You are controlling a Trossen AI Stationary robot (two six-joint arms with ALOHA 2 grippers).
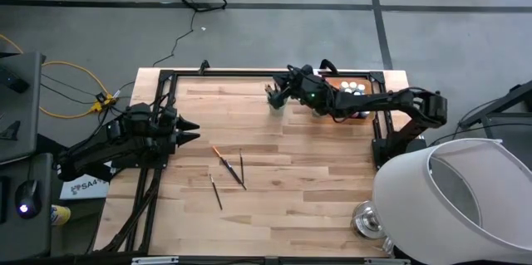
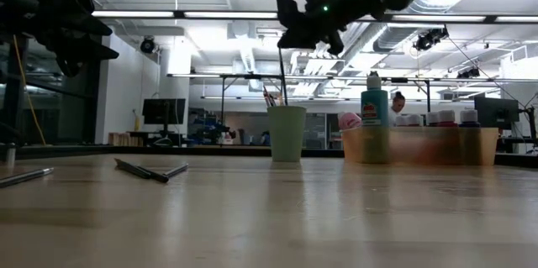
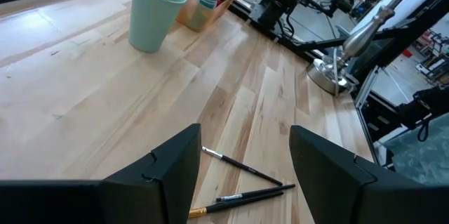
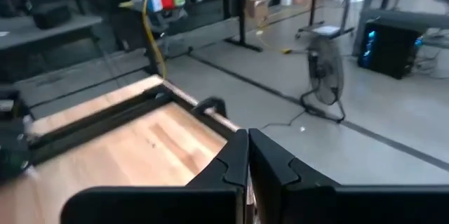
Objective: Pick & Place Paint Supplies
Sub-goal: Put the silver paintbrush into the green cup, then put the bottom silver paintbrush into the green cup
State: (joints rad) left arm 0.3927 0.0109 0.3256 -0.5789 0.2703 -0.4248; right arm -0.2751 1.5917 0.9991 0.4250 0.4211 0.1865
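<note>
The right gripper [image 1: 278, 92] hangs in the air directly above the light green cup [image 1: 275, 101], near the far edge of the table [image 1: 316, 198], about midway along it. Its two dark fingers [image 4: 238, 155] are pressed together. In the low view a thin dark brush [image 2: 281, 75] runs straight down from this gripper into the cup, so the fingers appear clamped on the brush's upper end. Several more brush tips [image 2: 268, 97] stick out above the cup's rim.

Just beside the cup, toward the table's far right corner, sits the flat orange tray [image 1: 366, 80]. Inside it stand a teal bottle [image 2: 374, 105], a pink bottle [image 2: 350, 121] and a row of small paint bottles with pale caps [image 2: 446, 118].

The left gripper [image 1: 193, 130] waits above the left edge of the table, about halfway along that edge, well apart from the cup. Its fingers [image 3: 163, 175] are spread apart and hold nothing.

Loose brushes [image 1: 229, 165] lie flat on the bare wood between the middle of the table and its near edge, well apart from the cup and tray. One has an orange handle [image 1: 218, 154] and lies close to a dark one; another dark brush [image 1: 215, 192] lies alone, nearer the near edge.

Beyond the table's near right corner stands a large white rounded object [image 1: 453, 203], and a shiny metal stand [image 1: 366, 218] is on the table near that corner.
</note>
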